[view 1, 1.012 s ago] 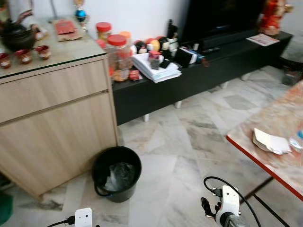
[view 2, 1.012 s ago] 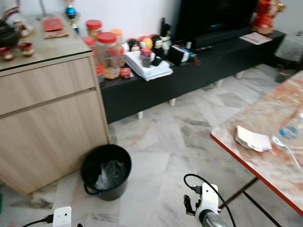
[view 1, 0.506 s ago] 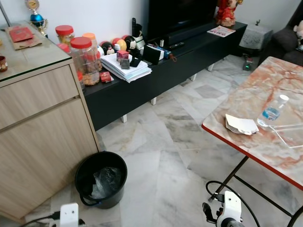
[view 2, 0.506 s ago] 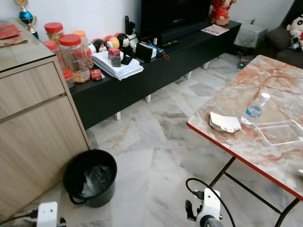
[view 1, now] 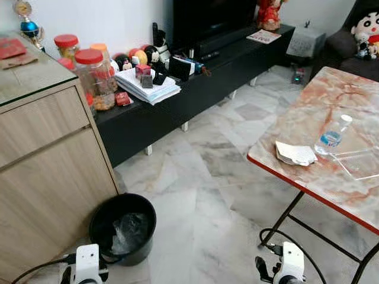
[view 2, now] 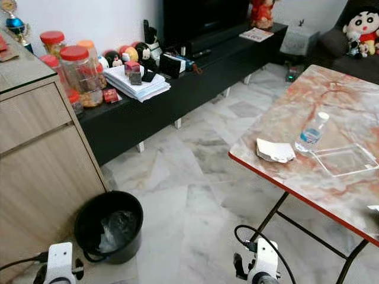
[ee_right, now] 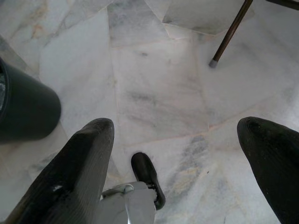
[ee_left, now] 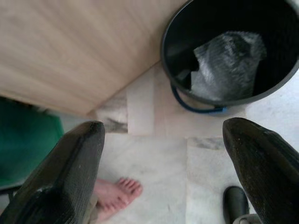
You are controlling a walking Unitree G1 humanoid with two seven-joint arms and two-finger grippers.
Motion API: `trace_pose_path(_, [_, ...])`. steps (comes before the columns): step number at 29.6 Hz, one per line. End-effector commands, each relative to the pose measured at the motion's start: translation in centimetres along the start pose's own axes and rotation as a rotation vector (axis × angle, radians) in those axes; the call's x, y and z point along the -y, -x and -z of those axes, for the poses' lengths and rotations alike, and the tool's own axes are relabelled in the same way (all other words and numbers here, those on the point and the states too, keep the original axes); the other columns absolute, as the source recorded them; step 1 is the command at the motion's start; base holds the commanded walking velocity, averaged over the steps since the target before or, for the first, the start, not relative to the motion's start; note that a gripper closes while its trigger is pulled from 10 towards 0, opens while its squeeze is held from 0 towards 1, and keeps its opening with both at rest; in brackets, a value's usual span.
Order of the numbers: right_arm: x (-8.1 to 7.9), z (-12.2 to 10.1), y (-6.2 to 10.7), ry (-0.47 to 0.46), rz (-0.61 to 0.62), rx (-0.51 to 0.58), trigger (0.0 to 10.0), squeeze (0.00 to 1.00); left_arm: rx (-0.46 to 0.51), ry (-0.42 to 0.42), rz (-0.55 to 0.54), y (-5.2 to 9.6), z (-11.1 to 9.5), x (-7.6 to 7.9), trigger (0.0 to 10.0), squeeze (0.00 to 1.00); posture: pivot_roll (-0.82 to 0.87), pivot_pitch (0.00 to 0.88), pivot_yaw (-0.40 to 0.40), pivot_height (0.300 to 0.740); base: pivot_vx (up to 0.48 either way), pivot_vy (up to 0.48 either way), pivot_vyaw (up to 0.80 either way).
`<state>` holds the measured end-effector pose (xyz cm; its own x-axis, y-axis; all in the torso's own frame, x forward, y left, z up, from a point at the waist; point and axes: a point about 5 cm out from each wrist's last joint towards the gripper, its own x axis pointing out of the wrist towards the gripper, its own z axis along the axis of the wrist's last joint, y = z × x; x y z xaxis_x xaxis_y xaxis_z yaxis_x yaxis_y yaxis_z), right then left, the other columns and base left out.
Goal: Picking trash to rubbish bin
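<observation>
A crumpled white paper (view 1: 295, 153) lies near the edge of the marble table (view 1: 331, 89), beside a small plastic water bottle (view 1: 332, 135). The black rubbish bin (view 1: 122, 228) stands on the floor by the wooden cabinet, with crinkled clear plastic (ee_left: 226, 63) inside it. Both arms hang low at the bottom of the eye views. My left gripper (ee_left: 163, 172) is open above the floor just short of the bin (ee_left: 233, 46), holding nothing. My right gripper (ee_right: 180, 168) is open over bare marble floor, with the bin's side (ee_right: 23, 107) off to one edge.
A wooden cabinet (view 1: 47, 154) and a long black TV bench (view 1: 195, 89) with jars and stacked papers line the wall. A clear tray (view 1: 358, 163) sits on the table. A table leg (ee_right: 231, 32) meets the floor. A person's bare foot (ee_left: 114, 196) is close by the left gripper.
The camera has swung to the right and steadied, so the table, paper and bottle now show more fully and the bin sits further left. Both arms still hang low.
</observation>
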<state>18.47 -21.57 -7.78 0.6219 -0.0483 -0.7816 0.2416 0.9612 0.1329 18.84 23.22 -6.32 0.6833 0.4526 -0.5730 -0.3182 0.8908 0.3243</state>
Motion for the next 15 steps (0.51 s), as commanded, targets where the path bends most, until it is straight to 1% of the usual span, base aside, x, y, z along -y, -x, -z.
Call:
trace_pose_path(1, [0.14,0.02,0.01,-0.006,0.012,-0.005,10.0,0.00,0.001,0.000,0.012,0.00,-0.22,0.46,10.0,0.00,0.02,0.000,-0.024,0.740,0.000,0.000,-0.79])
trace_pose_path(9, [0.14,0.05,0.00,-0.011,0.015,-0.008,10.0,0.00,0.004,-0.011,0.037,0.00,-0.46,0.99,10.0,0.00,0.02,0.000,-0.028,0.740,0.000,0.000,-0.79])
trace_pose_path(13, [0.34,0.12,0.05,-0.015,0.019,-0.011,10.0,0.00,0.000,-0.051,0.031,0.02,-0.38,1.04,10.0,0.00,0.03,0.000,-0.034,0.740,0.000,0.000,-0.79])
trace_pose_path(15, [0.43,0.19,0.08,-0.015,0.022,-0.014,10.0,0.00,-0.003,-0.055,0.033,0.07,-0.24,1.06,10.0,0.00,0.03,0.000,-0.035,0.740,0.000,-0.480,-0.79])
